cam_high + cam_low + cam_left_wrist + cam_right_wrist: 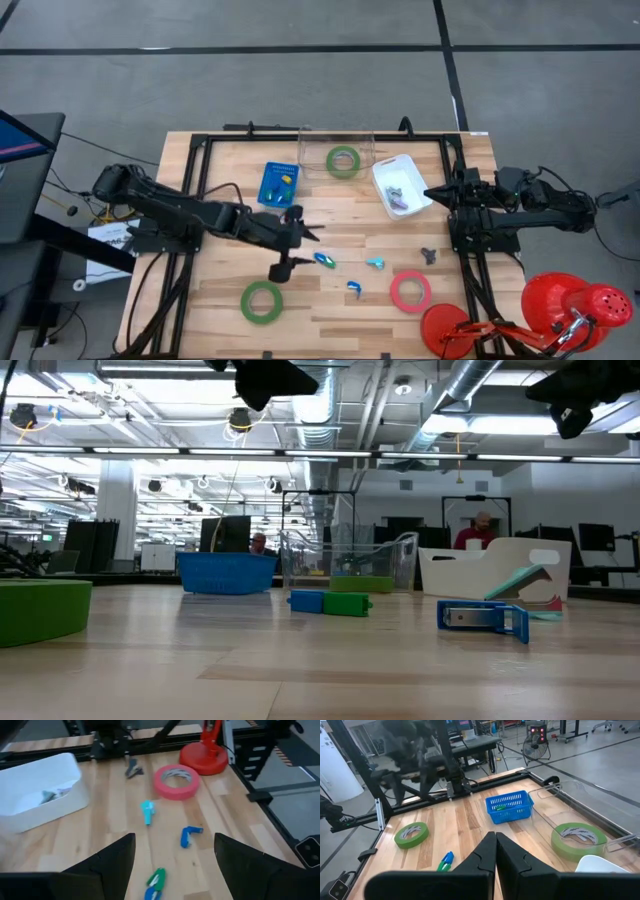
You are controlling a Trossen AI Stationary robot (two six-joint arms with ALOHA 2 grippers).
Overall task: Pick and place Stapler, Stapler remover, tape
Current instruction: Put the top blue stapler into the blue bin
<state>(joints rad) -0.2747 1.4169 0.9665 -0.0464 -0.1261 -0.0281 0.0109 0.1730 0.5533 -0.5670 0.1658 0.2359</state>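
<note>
My left gripper (300, 250) (172, 865) is open above the middle of the table and touches nothing. Just ahead of it, a small green-and-blue stapler (325, 259) (156, 884) lies flat. Further right lie a cyan item (147, 811), a small blue stapler (188, 836) (485, 618) and a dark staple remover (428, 254) (134, 769). A pinkish-red tape roll (410, 290) (176, 781) and a green roll (261, 301) (412, 834) lie flat on the table. Another green roll (343, 160) (578, 838) sits in a clear container. My right gripper (432, 190) (495, 852) waits shut at the right side.
A blue basket (278, 183) stands at the back left of centre. A white bin (402, 185) with small items stands at the back right, next to the clear container (335, 150). A red lamp (575, 305) stands at the near right corner. Black frame rails (190, 200) line the table.
</note>
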